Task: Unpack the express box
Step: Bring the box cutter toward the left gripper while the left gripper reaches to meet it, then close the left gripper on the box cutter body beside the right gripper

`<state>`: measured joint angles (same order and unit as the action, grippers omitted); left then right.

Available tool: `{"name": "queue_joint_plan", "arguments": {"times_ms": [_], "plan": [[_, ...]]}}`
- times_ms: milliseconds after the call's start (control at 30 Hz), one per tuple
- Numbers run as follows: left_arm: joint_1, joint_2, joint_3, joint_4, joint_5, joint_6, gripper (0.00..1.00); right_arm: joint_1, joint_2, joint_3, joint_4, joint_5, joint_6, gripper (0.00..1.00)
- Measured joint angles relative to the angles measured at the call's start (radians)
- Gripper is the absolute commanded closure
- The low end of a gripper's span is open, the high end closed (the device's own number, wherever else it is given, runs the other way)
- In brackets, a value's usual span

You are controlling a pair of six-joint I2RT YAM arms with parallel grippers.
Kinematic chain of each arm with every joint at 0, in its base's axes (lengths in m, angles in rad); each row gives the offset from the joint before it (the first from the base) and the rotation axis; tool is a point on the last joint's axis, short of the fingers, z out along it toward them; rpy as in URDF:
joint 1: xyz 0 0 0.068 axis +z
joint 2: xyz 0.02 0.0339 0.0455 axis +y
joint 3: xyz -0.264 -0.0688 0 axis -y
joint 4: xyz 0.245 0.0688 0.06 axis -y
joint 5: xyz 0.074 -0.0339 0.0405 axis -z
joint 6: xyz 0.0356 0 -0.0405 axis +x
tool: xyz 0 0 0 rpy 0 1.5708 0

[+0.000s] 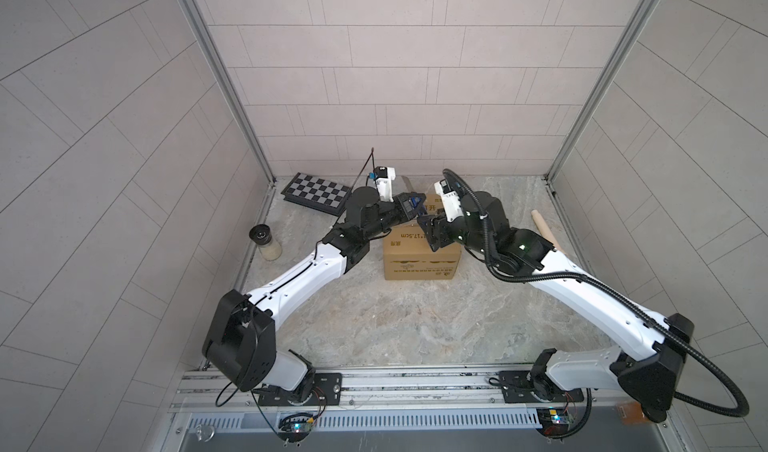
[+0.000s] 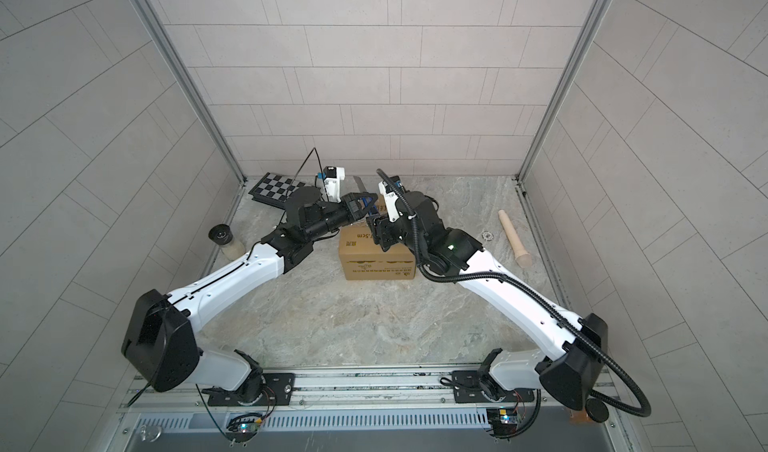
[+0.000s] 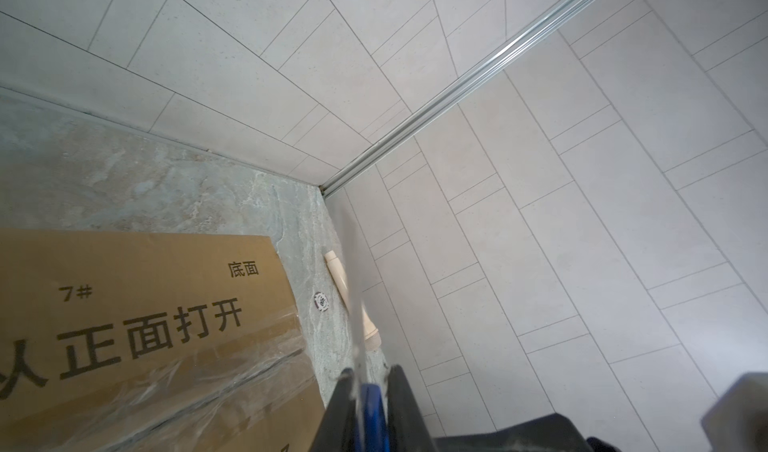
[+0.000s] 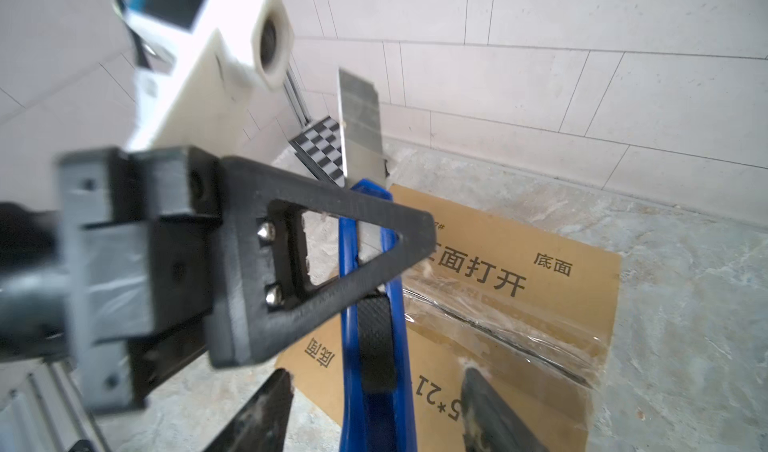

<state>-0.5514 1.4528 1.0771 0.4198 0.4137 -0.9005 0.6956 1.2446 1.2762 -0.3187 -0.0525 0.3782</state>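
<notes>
The express box (image 1: pixel 419 258) (image 2: pixel 374 258), a brown carton with black print, stands mid-table; clear tape runs along its top seam (image 4: pixel 519 304) (image 3: pixel 145 325). My left gripper (image 1: pixel 415 204) (image 2: pixel 365 206) (image 3: pixel 368 373) hovers over the box's far side, shut on a blue utility knife (image 4: pixel 370 346) whose steel blade (image 4: pixel 359 125) is extended and points up and away. My right gripper (image 1: pixel 430 231) (image 2: pixel 378 233) (image 4: pixel 376 373) is open. Its two fingers stand either side of the knife's handle, well apart from it.
A flat checkered board case (image 1: pixel 316 192) lies at the back left. A jar with a black lid (image 1: pixel 266 242) stands by the left wall. A wooden pin (image 2: pixel 515 237) and a small round disc (image 2: pixel 487 235) lie at the right.
</notes>
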Motion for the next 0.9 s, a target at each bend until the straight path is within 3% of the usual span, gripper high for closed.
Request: {"name": "queue_joint_plan", "arguments": {"times_ms": [200,400,567,900], "plan": [[0.072,0.003,-0.105,0.336,0.07,-0.115,1.0,-0.138,-0.187,-0.182,0.278,-0.199,0.169,0.29],[0.1,0.042,-0.108,0.621,0.111,-0.247,1.0,-0.15,-0.141,-0.311,0.566,-0.352,0.336,0.33],[0.098,0.047,-0.108,0.7,0.126,-0.29,1.0,-0.144,-0.071,-0.326,0.697,-0.408,0.407,0.39],[0.098,0.047,-0.108,0.774,0.129,-0.34,1.0,-0.1,-0.022,-0.289,0.811,-0.441,0.426,0.53]]}}
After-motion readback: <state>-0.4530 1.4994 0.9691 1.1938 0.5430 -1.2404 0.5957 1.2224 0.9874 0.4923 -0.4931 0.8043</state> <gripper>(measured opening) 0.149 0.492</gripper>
